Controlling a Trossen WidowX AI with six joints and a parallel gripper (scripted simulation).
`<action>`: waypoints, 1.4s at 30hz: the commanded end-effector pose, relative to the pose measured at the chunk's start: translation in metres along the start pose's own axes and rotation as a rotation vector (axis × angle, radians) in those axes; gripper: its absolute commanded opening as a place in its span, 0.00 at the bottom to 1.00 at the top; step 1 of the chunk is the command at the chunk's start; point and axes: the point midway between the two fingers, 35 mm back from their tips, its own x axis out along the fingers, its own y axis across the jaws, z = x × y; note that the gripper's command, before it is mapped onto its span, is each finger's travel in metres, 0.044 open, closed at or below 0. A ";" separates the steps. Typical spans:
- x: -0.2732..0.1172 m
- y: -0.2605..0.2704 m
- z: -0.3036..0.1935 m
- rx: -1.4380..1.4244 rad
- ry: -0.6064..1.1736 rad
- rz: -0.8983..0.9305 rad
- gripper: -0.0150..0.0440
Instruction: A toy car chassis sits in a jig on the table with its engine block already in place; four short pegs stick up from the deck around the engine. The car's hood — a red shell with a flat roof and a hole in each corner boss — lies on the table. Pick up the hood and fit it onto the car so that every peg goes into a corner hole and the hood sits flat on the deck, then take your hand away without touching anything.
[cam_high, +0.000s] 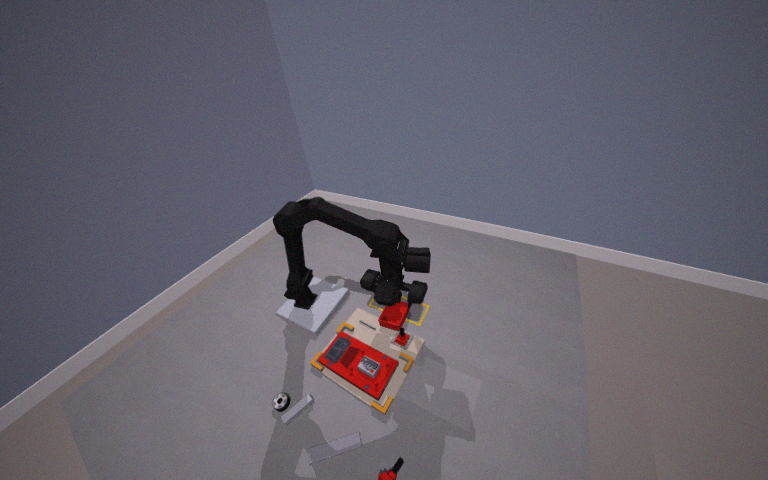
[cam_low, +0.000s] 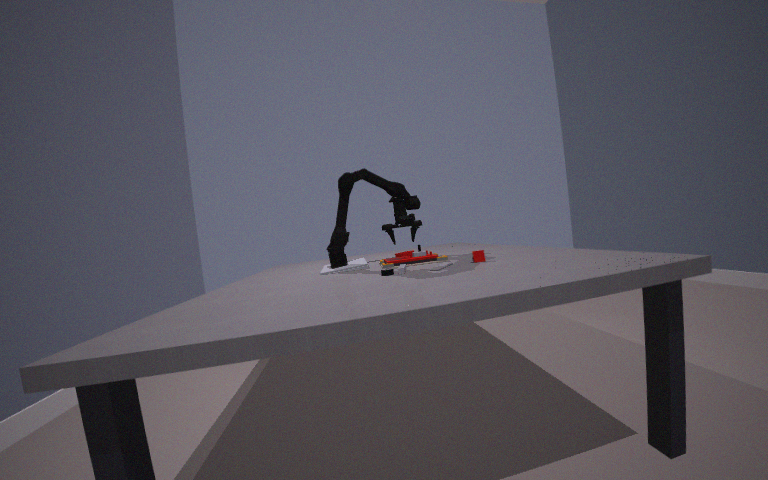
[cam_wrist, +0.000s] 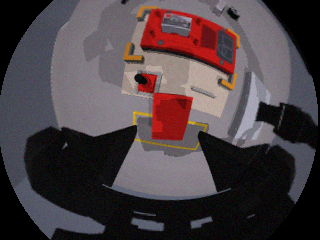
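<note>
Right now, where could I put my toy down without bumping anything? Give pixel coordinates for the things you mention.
Try the bare gray table between the jig board (cam_high: 334, 378) (cam_wrist: 172, 75) and the wheel (cam_high: 280, 401) (cam_low: 387, 272). It looks crowded around the hood (cam_high: 393, 315) (cam_wrist: 171, 117): the open gripper (cam_high: 392, 308) (cam_low: 403, 243) (cam_wrist: 168, 131) hangs above.
</note>
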 end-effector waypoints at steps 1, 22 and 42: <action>0.007 -0.003 0.001 0.001 -0.006 -0.015 1.00; 0.022 -0.003 0.002 0.001 -0.006 -0.015 1.00; 0.036 -0.004 0.003 0.001 -0.007 -0.015 1.00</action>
